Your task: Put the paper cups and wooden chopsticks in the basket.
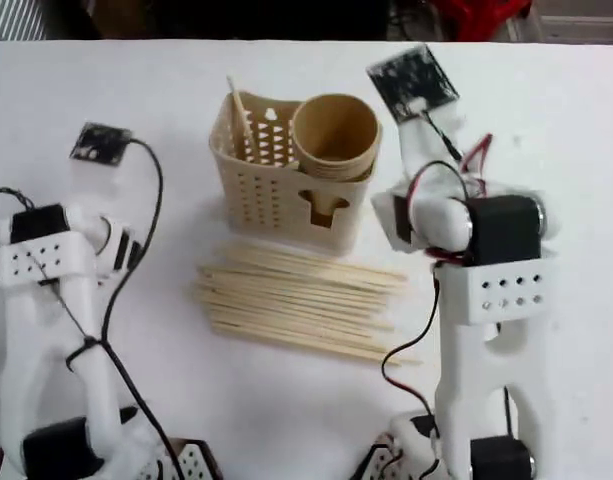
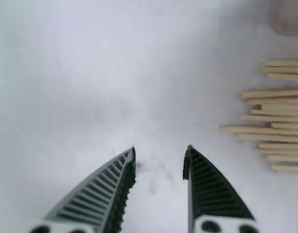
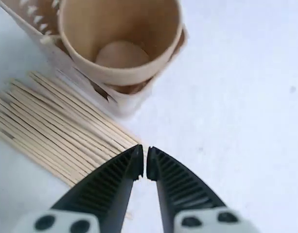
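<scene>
Item 1, basket [image 1: 276,205]: pale, perforated, standing upper centre of the high view on the white table [image 1: 546,120].

Item 2, paper cups [image 1: 336,130]: nested in a stack, upright in the right-hand side of the basket. I would count this part of the job as done. No loose cup is to be seen on the table.

Item 3, single chopstick [image 1: 238,108]: already in the basket's left side, leaning, its tip above the rim.

Item 4, pile of wooden chopsticks [image 1: 296,295]: lying flat at centre frame, just below the basket. This is the bulk of the lot and it is left to do.

Item 5, left gripper [image 2: 159,165]: pincer held wide, nothing in it, above bare table, with the ends of the pile off to one side. Its arm stands at the left of the high view.

Item 6, right gripper [image 3: 144,162]: pincer drawn narrow, tips almost meeting, holding nothing, poised at the end of the pile near the basket's cup side.

Standing, by my reckoning: cups finished, one stick in, the rest of the sticks outstanding.
</scene>
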You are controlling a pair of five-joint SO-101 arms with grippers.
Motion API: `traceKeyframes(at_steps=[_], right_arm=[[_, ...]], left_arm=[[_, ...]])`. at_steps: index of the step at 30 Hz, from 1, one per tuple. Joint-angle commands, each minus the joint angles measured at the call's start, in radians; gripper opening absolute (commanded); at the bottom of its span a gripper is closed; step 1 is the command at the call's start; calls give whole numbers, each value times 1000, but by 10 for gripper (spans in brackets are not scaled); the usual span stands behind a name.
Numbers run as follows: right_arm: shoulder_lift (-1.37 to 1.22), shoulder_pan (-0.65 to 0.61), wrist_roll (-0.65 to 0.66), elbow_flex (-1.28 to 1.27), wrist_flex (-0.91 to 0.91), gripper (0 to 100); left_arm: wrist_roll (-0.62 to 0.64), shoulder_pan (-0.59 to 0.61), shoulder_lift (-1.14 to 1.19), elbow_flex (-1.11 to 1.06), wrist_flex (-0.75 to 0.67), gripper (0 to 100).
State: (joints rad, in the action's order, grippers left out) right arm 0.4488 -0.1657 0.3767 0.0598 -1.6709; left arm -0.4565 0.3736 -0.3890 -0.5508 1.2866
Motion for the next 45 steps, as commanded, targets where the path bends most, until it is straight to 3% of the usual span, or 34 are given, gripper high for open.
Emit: traceKeyframes(at_steps=[1,5,10,15,20,25,30,45], right_arm=[[90,74,32,-213,105,30],[206,122,69,-506,262,31],[308,148,130,-804,351,32],[358,150,150,-1042,430,32],[398,185,149,-1178,521,33],[421,326,196,-1231,529,79],[441,395,218,-1392,679,84],[535,403,252,-1493,713,84]], left_arm=[[-110,-93,-203,114,181,177],[-170,-206,-378,115,327,177],[-173,-398,-377,114,443,171],[-195,-657,-315,81,436,127],[-199,-829,-231,-61,265,163],[-258,-897,-111,-126,123,164],[-336,-940,38,-140,40,163],[-394,-957,257,-137,-201,165]])
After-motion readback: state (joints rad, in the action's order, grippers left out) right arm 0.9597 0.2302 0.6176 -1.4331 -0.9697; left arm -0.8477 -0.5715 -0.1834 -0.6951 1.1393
